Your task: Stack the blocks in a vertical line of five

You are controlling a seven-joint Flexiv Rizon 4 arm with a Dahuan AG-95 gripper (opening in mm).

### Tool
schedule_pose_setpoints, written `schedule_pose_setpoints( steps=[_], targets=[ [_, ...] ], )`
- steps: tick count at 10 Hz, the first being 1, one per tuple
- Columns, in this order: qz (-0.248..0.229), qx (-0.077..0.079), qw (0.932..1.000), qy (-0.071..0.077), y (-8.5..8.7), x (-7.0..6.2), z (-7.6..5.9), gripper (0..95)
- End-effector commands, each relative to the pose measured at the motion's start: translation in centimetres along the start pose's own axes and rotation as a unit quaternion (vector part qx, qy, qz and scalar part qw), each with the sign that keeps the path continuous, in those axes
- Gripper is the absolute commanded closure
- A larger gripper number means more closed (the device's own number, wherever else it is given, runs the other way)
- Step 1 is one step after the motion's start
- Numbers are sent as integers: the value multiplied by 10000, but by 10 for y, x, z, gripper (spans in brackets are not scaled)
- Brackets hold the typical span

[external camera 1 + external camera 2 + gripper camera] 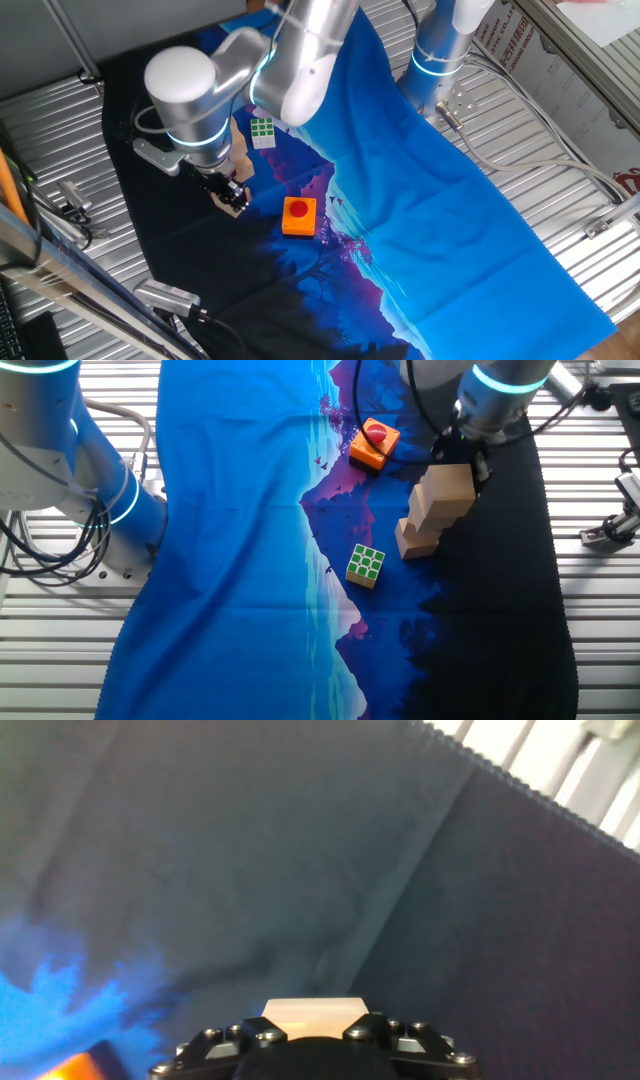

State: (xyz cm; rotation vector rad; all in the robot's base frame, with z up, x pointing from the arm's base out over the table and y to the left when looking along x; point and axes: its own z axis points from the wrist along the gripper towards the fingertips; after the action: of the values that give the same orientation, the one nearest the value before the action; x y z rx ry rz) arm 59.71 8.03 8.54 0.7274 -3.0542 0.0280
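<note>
My gripper [232,192] is shut on a tan wooden block [238,199], which shows between the fingers at the bottom of the hand view [313,1012]. In the other fixed view the gripper [464,458] holds this block [447,488] at a short stack of tan blocks [420,538] on the dark cloth. I cannot tell whether the held block rests on the stack, hangs just above it or is beside it. In the one fixed view the stack [241,152] is partly hidden behind the arm.
A green-and-white puzzle cube [365,565] lies left of the stack, and also shows in the one fixed view [263,131]. An orange square with a red button [374,444] sits further off [299,216]. A blue and black cloth [240,510] covers the table. A second arm's base [110,510] stands at the cloth's edge.
</note>
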Motion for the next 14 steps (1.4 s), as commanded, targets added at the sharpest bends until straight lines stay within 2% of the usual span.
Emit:
schedule_pose_setpoints(
  steps=[1, 3, 5, 7, 9, 10, 12, 14],
  targets=[
    [187, 28, 9998, 21, 9, -2, -32, 950],
    [334, 36, 9994, 16, 16, -2, -55, 950],
    [526, 52, 9986, 60, 17, 3, -92, 950],
    [587, 95, 9981, 144, 7, 10, -128, 950],
    [633, 290, 9970, 330, -3, 17, -166, 950],
    [592, 365, 9968, 398, -7, 20, -178, 950],
    [637, 350, 9964, 436, -14, 34, -200, 950],
    [637, 340, 9964, 444, -19, 46, -206, 950]
  ],
)
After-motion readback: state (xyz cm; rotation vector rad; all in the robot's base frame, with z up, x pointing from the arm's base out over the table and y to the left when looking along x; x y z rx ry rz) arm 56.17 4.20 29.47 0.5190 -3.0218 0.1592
